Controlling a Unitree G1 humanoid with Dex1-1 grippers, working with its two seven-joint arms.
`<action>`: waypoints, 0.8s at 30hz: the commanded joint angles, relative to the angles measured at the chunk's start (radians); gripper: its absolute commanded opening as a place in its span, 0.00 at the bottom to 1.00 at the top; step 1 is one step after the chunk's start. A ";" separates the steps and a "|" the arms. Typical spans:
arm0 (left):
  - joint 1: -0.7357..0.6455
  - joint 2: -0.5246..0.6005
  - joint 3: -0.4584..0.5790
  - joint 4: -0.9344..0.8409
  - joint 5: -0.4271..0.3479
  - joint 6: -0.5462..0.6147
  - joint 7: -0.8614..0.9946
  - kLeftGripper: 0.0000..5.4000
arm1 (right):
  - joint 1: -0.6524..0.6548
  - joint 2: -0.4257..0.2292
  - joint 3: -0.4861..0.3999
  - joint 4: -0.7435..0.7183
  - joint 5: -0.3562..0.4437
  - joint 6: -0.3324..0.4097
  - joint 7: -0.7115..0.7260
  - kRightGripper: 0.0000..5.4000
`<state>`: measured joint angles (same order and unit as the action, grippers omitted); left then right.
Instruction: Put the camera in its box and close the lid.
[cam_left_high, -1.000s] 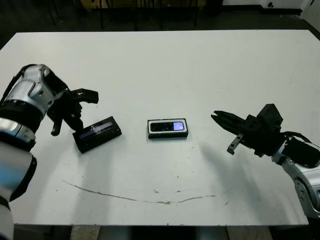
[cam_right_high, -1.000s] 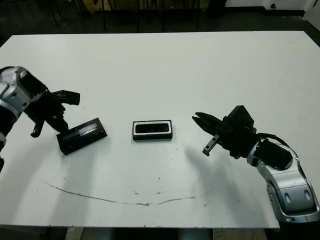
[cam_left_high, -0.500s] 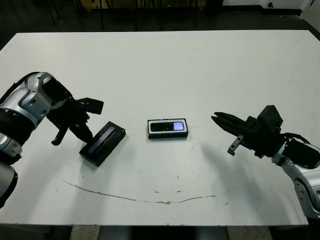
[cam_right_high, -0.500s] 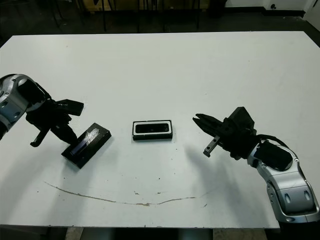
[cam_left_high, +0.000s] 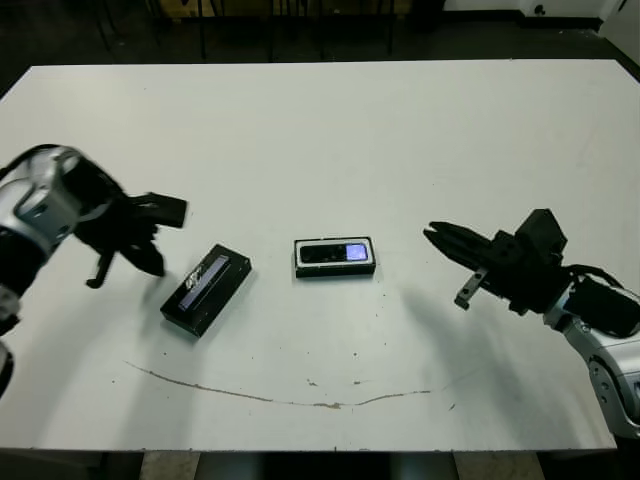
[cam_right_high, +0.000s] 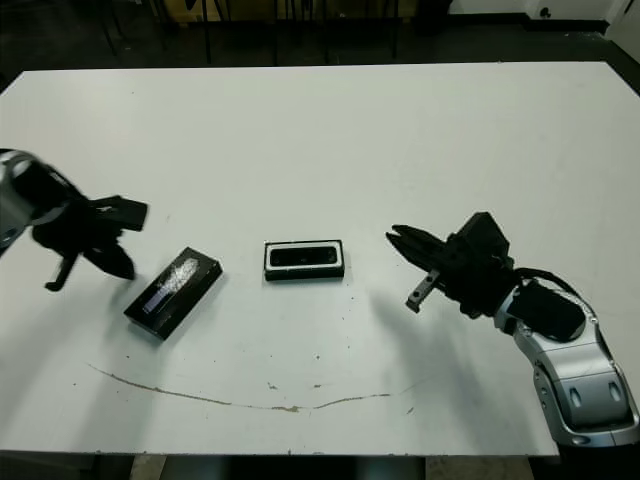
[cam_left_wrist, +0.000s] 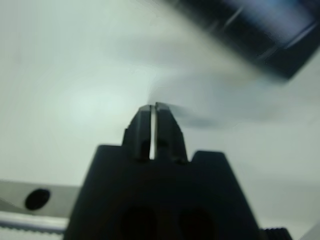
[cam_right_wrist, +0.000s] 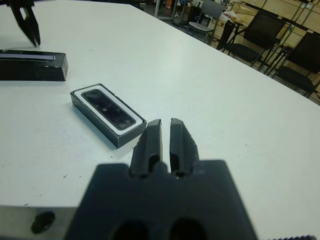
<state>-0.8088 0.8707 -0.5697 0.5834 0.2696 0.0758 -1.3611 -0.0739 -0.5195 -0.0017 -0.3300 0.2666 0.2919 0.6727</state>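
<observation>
You've got a big white table (cam_left_high: 330, 130) with a thin brownish scuff line (cam_left_high: 290, 398) curving along the near edge, plus a few tiny specks (cam_left_high: 312, 382) around it. Past the far edge the floor's dark. In the right wrist view you can see black chairs (cam_right_wrist: 265, 30) lined up beyond the table.

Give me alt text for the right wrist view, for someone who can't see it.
The right gripper, fingers nearly together and empty, points across the white table at the box, which sits open with the camera inside. Beyond it lies the black lid, with the left gripper above it; chairs stand past the table.
</observation>
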 joint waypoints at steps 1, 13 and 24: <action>0.140 0.079 0.166 -0.156 -0.046 0.119 0.105 0.00 | 0.021 -0.010 0.004 -0.008 -0.007 0.027 -0.009 0.00; 0.735 -0.235 0.994 -0.992 -0.569 0.584 0.610 0.00 | 0.035 -0.009 0.008 -0.022 -0.003 0.045 -0.014 0.00; 0.920 -0.428 0.934 -1.324 -0.674 0.640 0.894 0.29 | 0.045 0.000 -0.003 -0.016 0.021 0.035 -0.018 0.00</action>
<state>0.0813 0.4356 0.3839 -0.7329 -0.3991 0.6896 -0.4736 -0.0466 -0.5185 -0.0011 -0.3513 0.2865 0.3142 0.6579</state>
